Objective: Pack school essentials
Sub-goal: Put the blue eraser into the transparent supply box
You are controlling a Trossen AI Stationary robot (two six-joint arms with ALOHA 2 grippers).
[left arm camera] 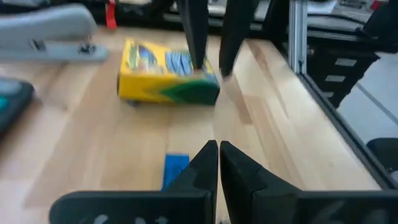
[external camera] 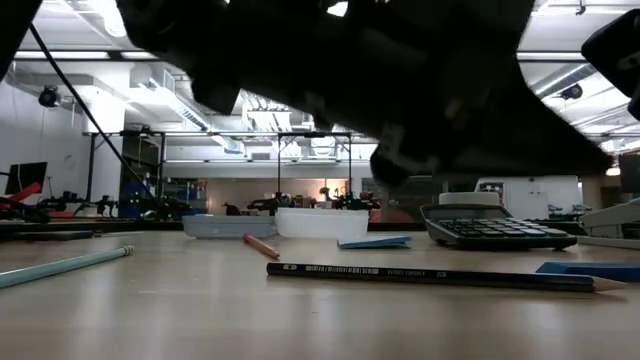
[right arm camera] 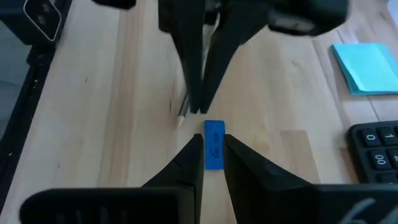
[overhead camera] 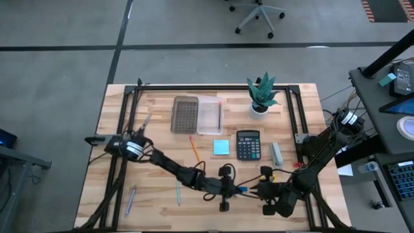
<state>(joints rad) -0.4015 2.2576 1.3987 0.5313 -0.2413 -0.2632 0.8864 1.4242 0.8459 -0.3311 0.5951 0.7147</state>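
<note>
Meeting over the blue eraser (right arm camera: pixel 214 144) at the table's (overhead camera: pixel 155 200) near edge: right gripper (right arm camera: pixel 212 151) hovers well above it, fingers slightly open, seemingly about to grasp it for packing. Left gripper (left arm camera: pixel 219 155) opposite, clenched empty, tips just beside the eraser. Crayon box (left arm camera: pixel 166 79) lies beyond.

A green potted plant in a white pot (overhead camera: pixel 261 94) stands toward the far right of the pale wooden tabletop (overhead camera: pixel 162 152). Left of it lie a dark brown rectangular tray (overhead camera: pixel 185 114) and a clear plastic box (overhead camera: pixel 209 115), side by side. Nearer, a black desk calculator (overhead camera: pixel 248 144) sits beside a grey stapler (overhead camera: pixel 277 154). Beyond the table stands a wheeled office chair (overhead camera: pixel 259 14).
</note>
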